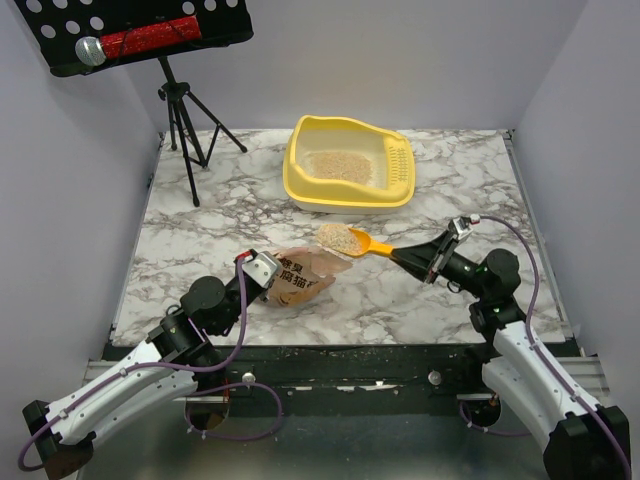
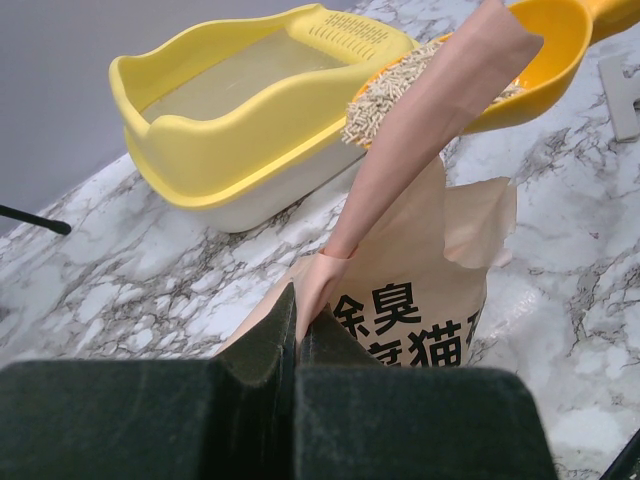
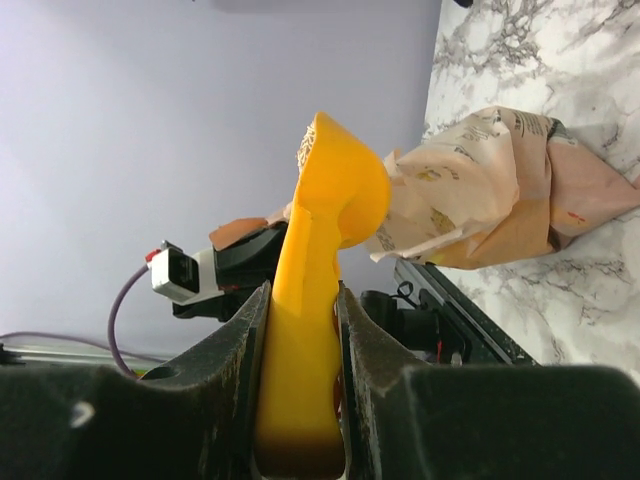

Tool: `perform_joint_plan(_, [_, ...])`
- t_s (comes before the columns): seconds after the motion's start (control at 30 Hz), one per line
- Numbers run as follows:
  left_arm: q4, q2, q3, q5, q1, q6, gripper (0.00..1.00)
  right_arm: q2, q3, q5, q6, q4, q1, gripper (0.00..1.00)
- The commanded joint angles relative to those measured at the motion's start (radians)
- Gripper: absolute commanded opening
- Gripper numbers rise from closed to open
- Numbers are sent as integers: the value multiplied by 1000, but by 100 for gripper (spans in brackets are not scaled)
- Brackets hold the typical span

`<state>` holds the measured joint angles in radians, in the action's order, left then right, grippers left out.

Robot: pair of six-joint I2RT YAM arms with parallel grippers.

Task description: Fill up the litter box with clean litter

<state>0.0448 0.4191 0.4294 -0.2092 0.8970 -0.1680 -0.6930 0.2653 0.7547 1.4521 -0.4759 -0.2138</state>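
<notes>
The yellow litter box (image 1: 297,186) (image 2: 225,150) stands at the back centre of the marble table, with a thin layer of clean litter (image 1: 338,165) inside. My right gripper (image 1: 420,258) (image 3: 303,300) is shut on the handle of a yellow-orange scoop (image 1: 372,243) (image 3: 322,230). The scoop carries a heap of litter (image 1: 338,237) (image 2: 385,100) and hovers just in front of the box, above the mouth of the tan-pink bag (image 1: 305,275) (image 2: 430,300). The left gripper (image 1: 262,272) (image 2: 298,310) is shut on the bag's upper edge and holds it up.
A black tripod (image 1: 185,120) stands at the back left, carrying a black perforated tray with a red microphone (image 1: 140,40). Grey walls close in the table on three sides. Spilled grains lie along the dark front rail (image 1: 330,352).
</notes>
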Motion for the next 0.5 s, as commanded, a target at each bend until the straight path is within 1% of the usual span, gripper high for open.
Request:
perform_joint_plan(0.0, [-106,-14,8,1,6,7,0,-32,58,-66,37,-61,7,1])
perform_joint_plan(0.47, [-106,-13,6,7,6,5,0,-278,186,-149,65,-239,7,1])
